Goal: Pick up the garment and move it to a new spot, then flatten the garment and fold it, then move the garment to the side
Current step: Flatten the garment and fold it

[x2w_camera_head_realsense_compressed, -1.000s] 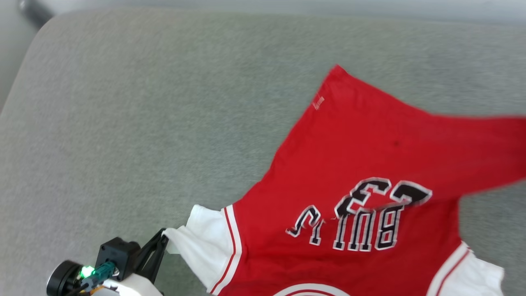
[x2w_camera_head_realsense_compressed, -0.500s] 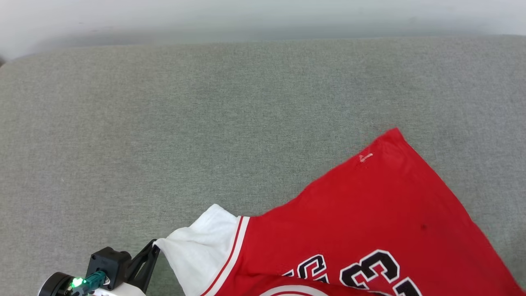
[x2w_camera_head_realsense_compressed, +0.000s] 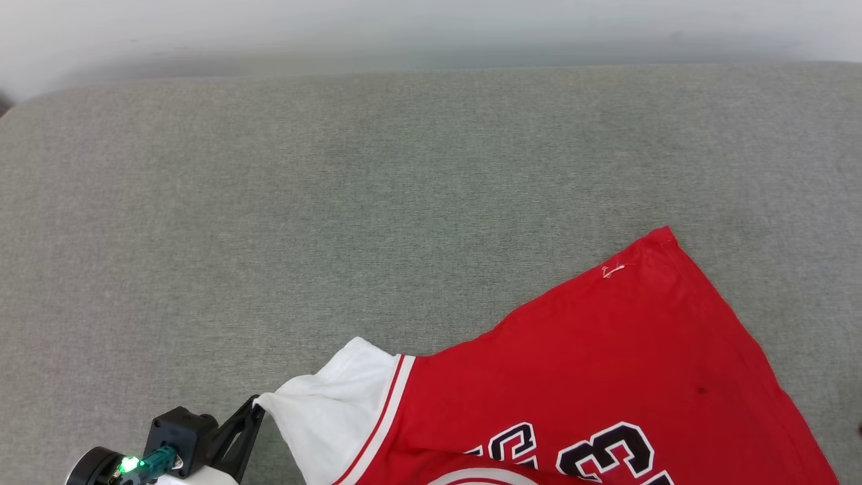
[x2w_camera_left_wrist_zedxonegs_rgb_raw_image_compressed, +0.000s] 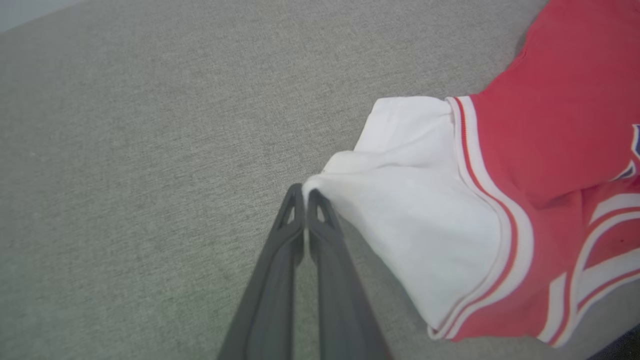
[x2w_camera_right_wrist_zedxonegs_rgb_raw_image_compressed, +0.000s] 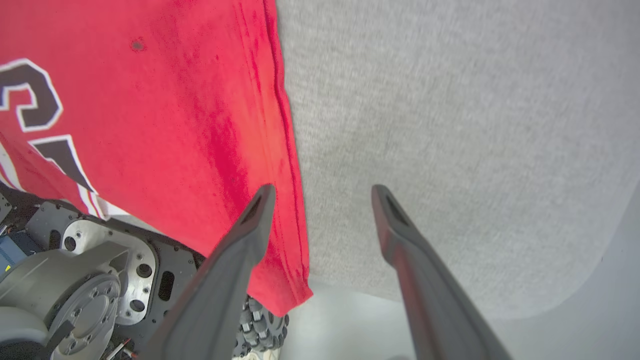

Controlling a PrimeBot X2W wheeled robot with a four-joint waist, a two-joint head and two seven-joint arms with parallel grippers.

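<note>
Pinching the tip of the white sleeve [x2w_camera_left_wrist_zedxonegs_rgb_raw_image_compressed: 415,215], the left gripper [x2w_camera_left_wrist_zedxonegs_rgb_raw_image_compressed: 304,192] has its two dark fingers pressed together over the near left part of the grey cushion [x2w_camera_head_realsense_compressed: 337,202]. The garment [x2w_camera_head_realsense_compressed: 606,377] lies spread on the cushion's near right part, lettered face up. One red corner points toward the cushion's far side, and the black, white-edged "3" sits by its near edge. The right gripper [x2w_camera_right_wrist_zedxonegs_rgb_raw_image_compressed: 324,192] hovers above the cushion's near right stretch with its fingers well apart, grasping nothing; one finger overlaps the garment's red side hem. Past the cushion's near edge, the red cloth hangs above the robot's base [x2w_camera_right_wrist_zedxonegs_rgb_raw_image_compressed: 75,280].
</note>
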